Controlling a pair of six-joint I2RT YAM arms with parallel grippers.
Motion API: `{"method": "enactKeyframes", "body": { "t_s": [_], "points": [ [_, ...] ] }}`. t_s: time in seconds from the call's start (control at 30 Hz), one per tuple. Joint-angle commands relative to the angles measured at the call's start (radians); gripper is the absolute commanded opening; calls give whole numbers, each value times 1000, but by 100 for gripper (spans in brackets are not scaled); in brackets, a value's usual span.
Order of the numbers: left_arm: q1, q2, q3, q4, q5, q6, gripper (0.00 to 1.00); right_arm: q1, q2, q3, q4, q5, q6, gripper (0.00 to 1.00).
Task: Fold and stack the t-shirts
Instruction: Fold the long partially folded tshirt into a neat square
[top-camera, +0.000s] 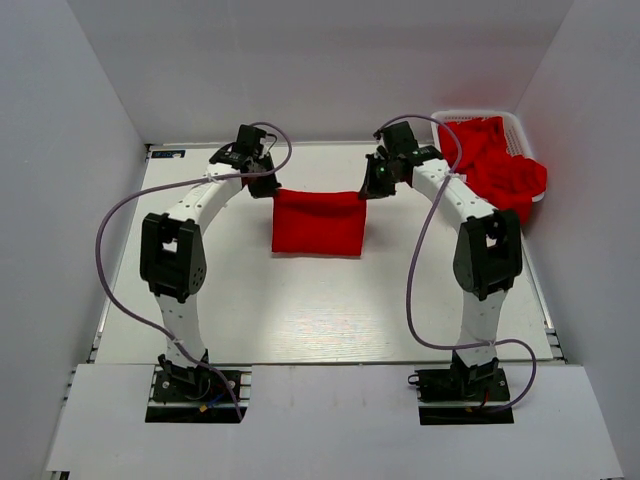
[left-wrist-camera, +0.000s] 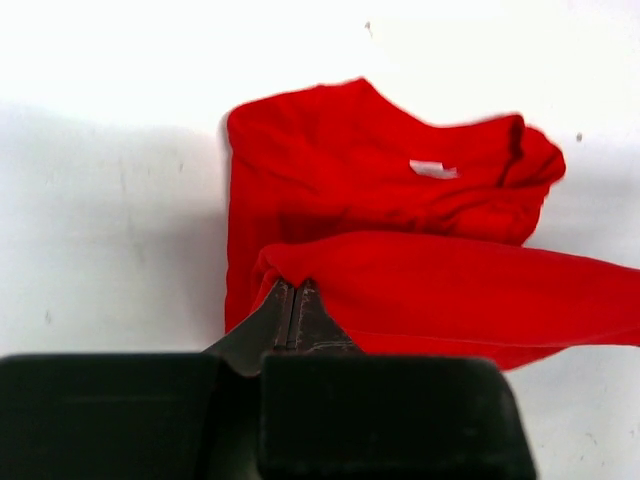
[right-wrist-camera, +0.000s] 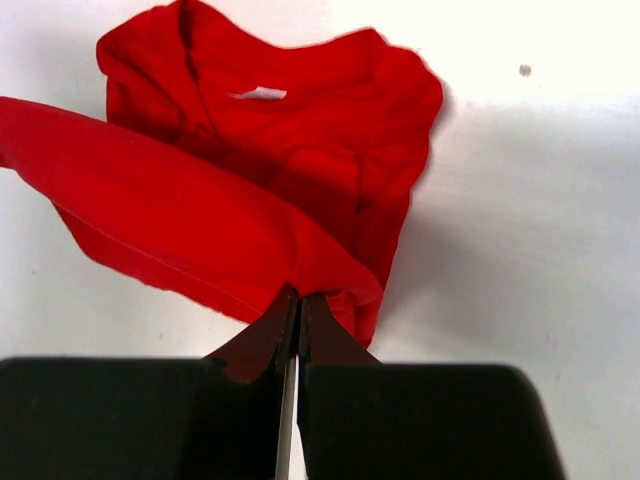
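Between my left fingers (left-wrist-camera: 293, 298) and right fingers (right-wrist-camera: 298, 303), both pinching its edge, the plain red fabric t-shirt (top-camera: 318, 222) needs level, matched travel.

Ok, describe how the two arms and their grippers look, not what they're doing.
Both the left arm and right arm have white links with bulky black joint housings. A lilac cable loops along each. The left gripper and right gripper are black, with dark fingers tapering to narrow tips.
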Motion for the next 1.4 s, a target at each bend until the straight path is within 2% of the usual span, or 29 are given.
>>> {"method": "enactKeyframes", "body": {
  "t_s": [0.0, 0.3, 0.37, 0.4, 0.47, 0.5, 0.53, 0.57, 0.67, 0.77, 0.83, 1.03, 1.17, 1.27, 1.37],
  "points": [
    [18, 27, 69, 33, 7, 15, 0, -18, 34, 47, 85, -53, -29, 0],
    [36, 159, 161, 54, 18, 15, 0, -41, 155, 118, 142, -59, -14, 0],
    [37, 181, 175, 65, 28, 15, 6, -44, 178, 129, 168, -64, -6, 0],
    [37, 191, 188, 76, 37, 15, 12, -49, 210, 135, 176, -64, -4, 0],
    [46, 227, 204, 103, 47, 15, 46, -56, 235, 175, 211, -65, 5, 19],
    [46, 239, 233, 104, 47, 15, 97, -60, 282, 216, 214, -76, 29, 33],
    [55, 253, 253, 116, 57, 15, 100, -60, 298, 237, 214, -93, 37, 45],
    [55, 282, 309, 116, 71, 15, 100, -70, 312, 274, 214, -96, 45, 90],
    [78, 310, 423, 81, 99, 38, 100, -79, 352, 342, 230, -120, 60, 90],
    [78, 302, 422, 81, 139, 62, 100, -83, 294, 342, 231, -87, 42, 90],
    [78, 250, 378, 96, 139, 73, 100, -79, 213, 255, 239, -35, 26, 90],
    [78, 115, 91, 143, 205, 139, 100, -76, 33, 6, 257, -12, -10, 90],
    [53, 80, 12, 143, 214, 211, 100, -75, -74, -187, 270, -16, -26, 90],
    [53, 67, -51, 133, 185, 211, 100, -73, -163, -250, 294, 1, -27, 90],
    [44, 67, -86, 133, 159, 231, 95, -72, -228, -361, 309, 28, -26, 90]
  ]
}}
